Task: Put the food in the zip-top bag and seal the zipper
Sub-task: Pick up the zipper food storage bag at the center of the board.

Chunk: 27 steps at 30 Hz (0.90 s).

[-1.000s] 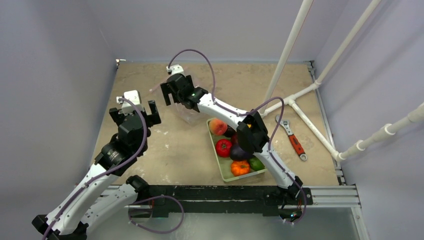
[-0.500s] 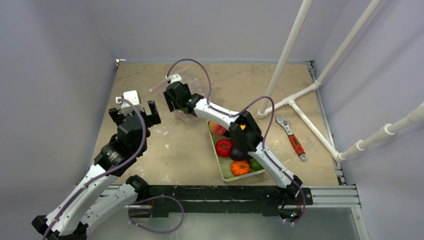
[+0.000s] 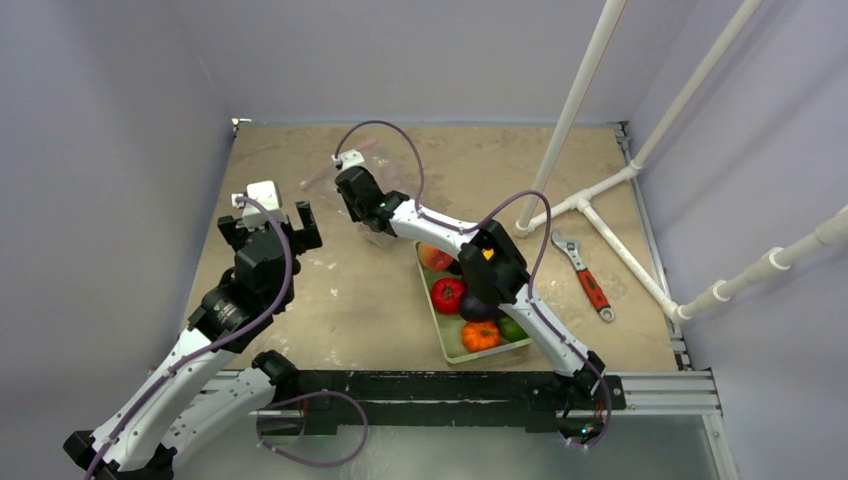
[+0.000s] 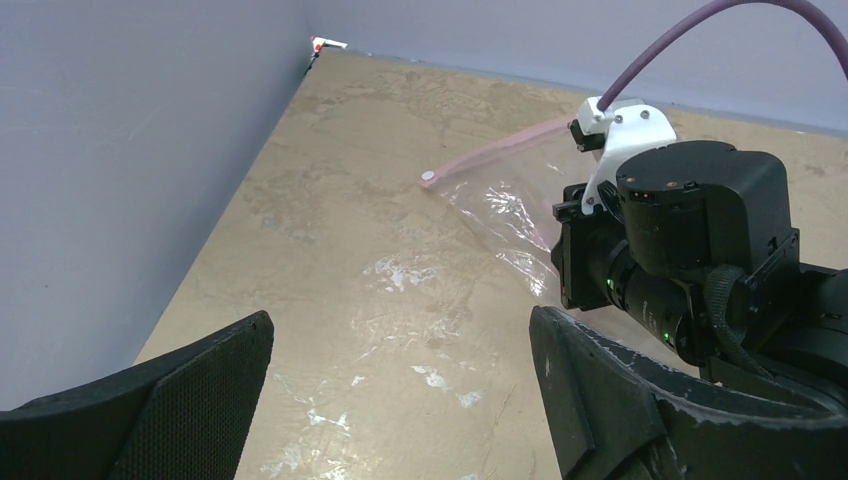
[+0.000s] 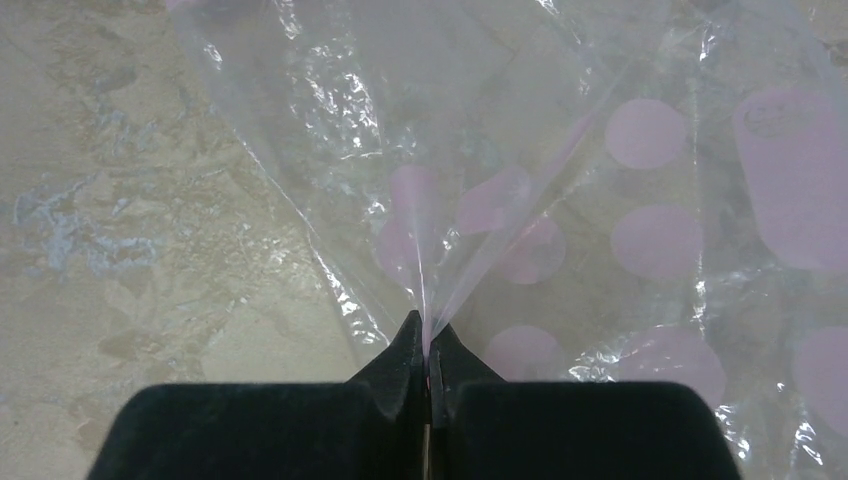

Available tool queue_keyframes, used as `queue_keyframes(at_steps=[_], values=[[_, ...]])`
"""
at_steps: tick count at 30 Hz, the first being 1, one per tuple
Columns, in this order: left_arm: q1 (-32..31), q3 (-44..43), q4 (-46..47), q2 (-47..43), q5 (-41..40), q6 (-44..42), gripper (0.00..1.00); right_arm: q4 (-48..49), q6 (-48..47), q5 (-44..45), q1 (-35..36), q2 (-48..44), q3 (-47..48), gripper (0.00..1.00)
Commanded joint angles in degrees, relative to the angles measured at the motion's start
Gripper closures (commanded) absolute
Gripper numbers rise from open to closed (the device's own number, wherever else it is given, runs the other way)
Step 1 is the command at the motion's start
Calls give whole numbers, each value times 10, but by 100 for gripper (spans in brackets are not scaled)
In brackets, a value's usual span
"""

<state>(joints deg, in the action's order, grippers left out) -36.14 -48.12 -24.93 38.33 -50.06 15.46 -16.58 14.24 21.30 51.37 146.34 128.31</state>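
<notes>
near the arm bases, the food (image 3: 447, 294) sits in the green basket (image 3: 450, 352). further out, the left gripper (image 3: 268, 226) hangs above the table (image 3: 350, 300), fingers spread wide, holding nothing. beyond it, the right gripper (image 5: 429, 345) pinches a fold of the clear bag (image 4: 500, 215) between tightly closed fingers. the bag lies on the table, its pink zipper (image 4: 490, 155) along the far edge.
</notes>
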Motion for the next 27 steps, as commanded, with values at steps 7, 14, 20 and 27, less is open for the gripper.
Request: queue_keyframes(at_steps=[7, 14, 20, 27], values=[[0, -13, 16, 3, 4, 2, 1, 91, -31, 11, 3, -133, -90, 100], [0, -13, 13, 7, 1, 11, 1, 97, -37, 37, 3, -212, -152, 100], [1, -14, 12, 15, 23, 24, 1, 99, -47, 50, 3, -289, -208, 100], [5, -28, 17, 43, 74, 41, 1, 125, -60, 43, 3, -403, -303, 100]])
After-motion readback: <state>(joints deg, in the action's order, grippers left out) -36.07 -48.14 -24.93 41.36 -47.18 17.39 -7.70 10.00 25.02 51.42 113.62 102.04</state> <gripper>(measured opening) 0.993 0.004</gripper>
